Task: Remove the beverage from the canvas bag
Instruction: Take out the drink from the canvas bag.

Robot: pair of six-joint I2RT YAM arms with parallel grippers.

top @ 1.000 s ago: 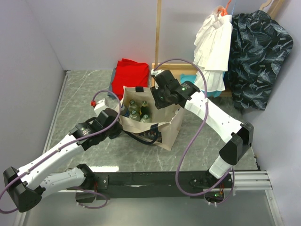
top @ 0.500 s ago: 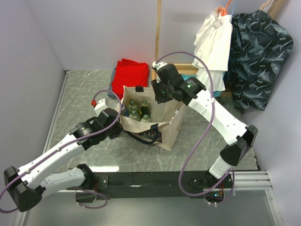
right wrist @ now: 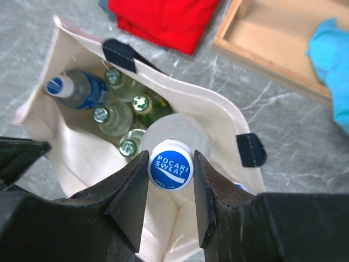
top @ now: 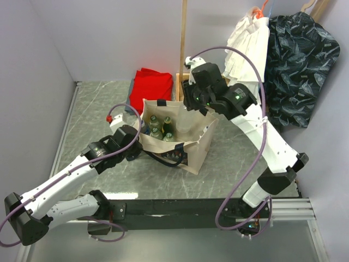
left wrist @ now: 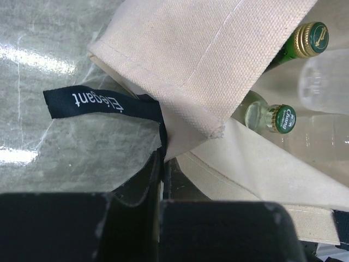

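The beige canvas bag point(top: 188, 150) stands open on the table, and several bottles stand inside it. My right gripper point(right wrist: 170, 169) is shut on the blue Pocari Sweat cap point(right wrist: 170, 165) of a clear bottle point(top: 186, 125) and holds it upright over the bag's mouth point(right wrist: 218, 112). In the top view this gripper point(top: 192, 106) is above the bag's far right side. My left gripper point(left wrist: 161, 164) is shut on the bag's rim point(left wrist: 196, 60) beside a navy strap point(left wrist: 98, 103). In the top view it point(top: 138, 143) is at the bag's left corner.
Green-capped glass bottles point(right wrist: 140, 102) and a blue-capped bottle point(right wrist: 57, 85) stay in the bag. A red folded cloth point(top: 151, 87) lies behind it. A wooden tray point(right wrist: 272, 38) with a blue cloth point(right wrist: 332, 54) is at the back right. Hanging clothes point(top: 248, 49) and a wooden post point(top: 184, 38) stand behind.
My right arm has risen, lifting the clear bottle higher out of the bag. My left arm has not moved.
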